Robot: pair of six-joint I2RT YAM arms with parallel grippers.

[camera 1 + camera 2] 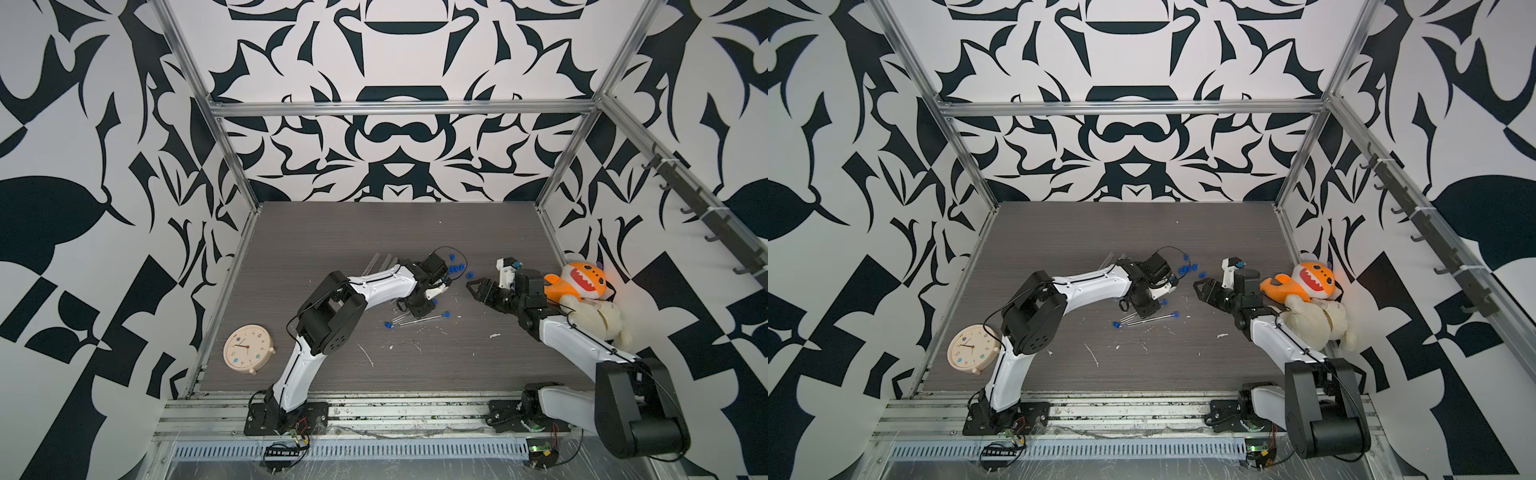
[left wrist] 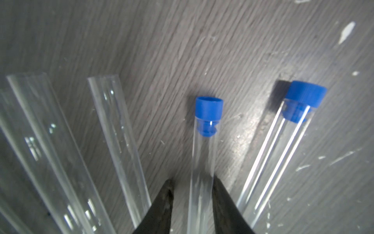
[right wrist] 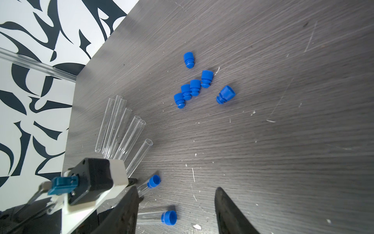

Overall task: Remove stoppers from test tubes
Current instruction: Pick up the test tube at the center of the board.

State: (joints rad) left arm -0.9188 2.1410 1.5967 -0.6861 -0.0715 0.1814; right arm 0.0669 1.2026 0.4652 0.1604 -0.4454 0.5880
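Note:
Two test tubes with blue stoppers lie mid-table in both top views. My left gripper is down over them. In the left wrist view its jaws straddle one clear tube with a stopper in it. One finger touches the tube and the other stands a little off it. A second stoppered tube lies beside it. Several bare tubes and several loose stoppers lie farther back. My right gripper hangs open and empty to the right.
A cream clock lies at the front left. An orange plush shark and a cream plush sit against the right wall, right behind my right arm. White flecks dot the grey table. Aluminium frame posts edge the table.

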